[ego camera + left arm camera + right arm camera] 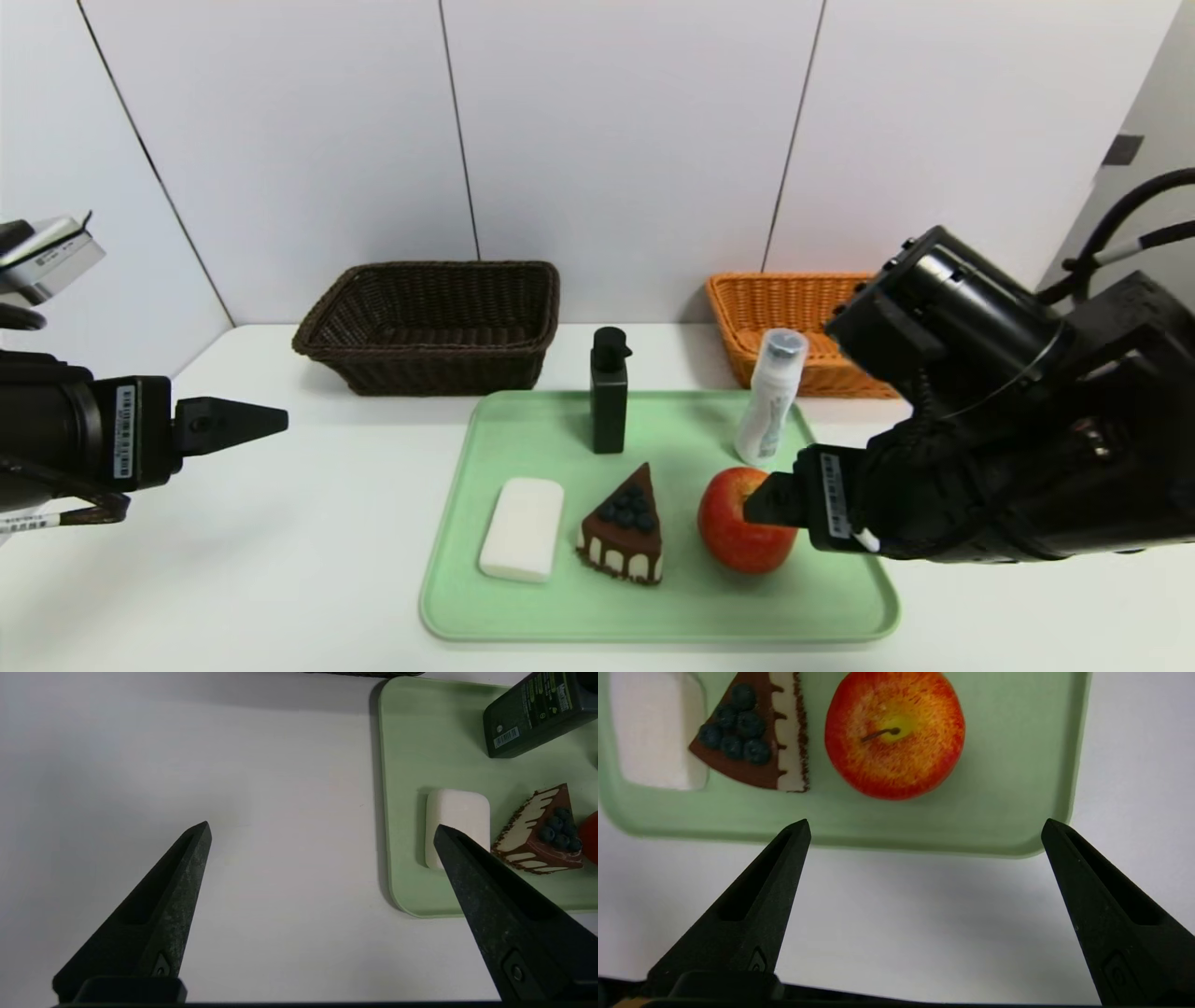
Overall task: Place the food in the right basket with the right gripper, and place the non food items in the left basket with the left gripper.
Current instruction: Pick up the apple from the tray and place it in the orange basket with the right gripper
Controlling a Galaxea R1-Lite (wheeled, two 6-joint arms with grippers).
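From the head view we see a green tray (845, 607) on a white table (280, 560). On the tray stand a black pump bottle (609, 397) and a white tube bottle (770, 397) with a clear cap, and nearer to us lie a white soap bar (522, 528), a chocolate cake slice (625, 527) with blueberries on top, and a red apple (733, 532). Behind the tray sit the dark brown basket (434, 322) on the left and the orange basket (775, 313) on the right. Our right gripper (770, 501) hangs over the tray's right side, in front of the apple, and our left gripper (245, 422) hangs over the bare table, well to the left of the tray. Both arms carry small white stickers with barcodes, too small for us to read. In the left wrist view our left gripper (322, 833) has its two pointed fingers spread wide with nothing in them; past them we see the soap bar (460, 812), the cake slice (537, 835) and the pump bottle (537, 711), which bears a barcode and yellow writing too small to read. In the right wrist view our right gripper (924, 828) is also wide open and holds nothing; beyond the tips lie the tray's edge (924, 835), the apple (894, 732) with its stem up, and the cake slice (752, 732).
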